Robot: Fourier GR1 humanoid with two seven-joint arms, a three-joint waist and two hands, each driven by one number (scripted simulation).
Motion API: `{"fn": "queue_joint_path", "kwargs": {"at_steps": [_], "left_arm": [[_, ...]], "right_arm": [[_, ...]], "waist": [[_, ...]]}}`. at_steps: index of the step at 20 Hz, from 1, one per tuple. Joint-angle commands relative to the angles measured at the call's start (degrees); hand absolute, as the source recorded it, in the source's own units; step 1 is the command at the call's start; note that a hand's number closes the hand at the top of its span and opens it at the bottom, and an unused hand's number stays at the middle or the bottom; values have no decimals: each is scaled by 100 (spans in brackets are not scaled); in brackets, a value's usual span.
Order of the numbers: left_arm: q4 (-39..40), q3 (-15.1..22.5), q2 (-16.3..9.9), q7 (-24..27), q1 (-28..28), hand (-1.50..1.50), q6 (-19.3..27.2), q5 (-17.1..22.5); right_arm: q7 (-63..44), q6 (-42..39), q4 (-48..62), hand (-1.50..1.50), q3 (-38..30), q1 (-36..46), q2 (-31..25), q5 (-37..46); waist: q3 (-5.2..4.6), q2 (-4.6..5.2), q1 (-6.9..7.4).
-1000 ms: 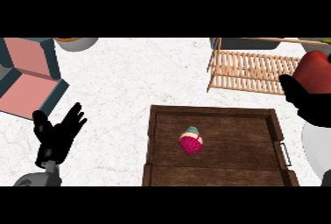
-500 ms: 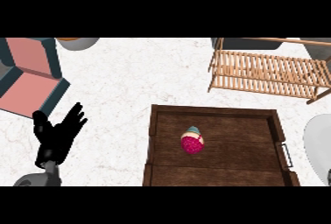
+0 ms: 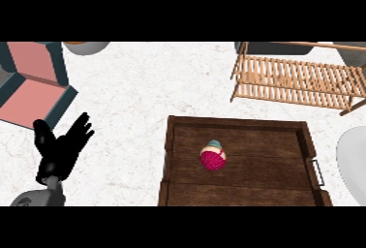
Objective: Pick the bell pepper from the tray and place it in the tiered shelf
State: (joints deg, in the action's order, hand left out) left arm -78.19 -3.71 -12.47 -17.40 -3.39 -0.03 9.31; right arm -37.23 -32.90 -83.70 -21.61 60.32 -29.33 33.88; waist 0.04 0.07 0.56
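The tray (image 3: pixel 239 127) sits at the bench's (image 3: pixel 143 87) near edge, right of centre, and the only thing in it is a small pink-and-teal object (image 3: pixel 213 156) lying near its middle, apart from all four walls; this is not the pepper the task names, which the right robot hand earlier held by the shelf. The shelf (image 3: pixel 297 80) stands at the bench's far right, just beyond the tray's far wall. The left robot hand (image 3: pixel 63 145) rests open, fingers up and spread wide, near the bench's near left edge, holding nothing; the right robot hand is out of view, so its state cannot be told. The step in hand appears to be the end of the placing. Done well, the right robot hand, being on the shelf's side, leaves the pink-and-teal object in the tray. The pepper, already brought to the shelf, should enter between its slatted tiers without knocking the frame.
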Motion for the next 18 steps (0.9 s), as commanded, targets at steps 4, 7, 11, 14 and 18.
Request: {"fn": "queue_joint_path", "kwargs": {"at_steps": [4, 7, 11, 14, 18], "left_arm": [[73, 117, 205, 171, 156, 0, 19, -131], [448, 79, 160, 105, -195, 0, 79, -268], [-84, -11, 36, -148, 37, 0, 33, -178], [-371, 28, 132, -286, 188, 0, 1, -75], [253, 59, 280, 449, 284, 0, -83, -241]], "right_arm": [[1184, 981, 1498, 150, 378, 72, -201, 520], [1203, 1210, 1950, 150, 335, 437, -303, 563], [1553, 1366, 2362, 150, 462, 402, -418, 666], [1732, 1856, 2473, 150, 628, 271, -83, 793], [2437, 1995, 3016, 150, 441, 345, -314, 625]], "waist": [[-7, 30, 60], [-8, 27, 21], [-6, 6, 27], [-5, -2, 23], [-7, 14, 20]]}}
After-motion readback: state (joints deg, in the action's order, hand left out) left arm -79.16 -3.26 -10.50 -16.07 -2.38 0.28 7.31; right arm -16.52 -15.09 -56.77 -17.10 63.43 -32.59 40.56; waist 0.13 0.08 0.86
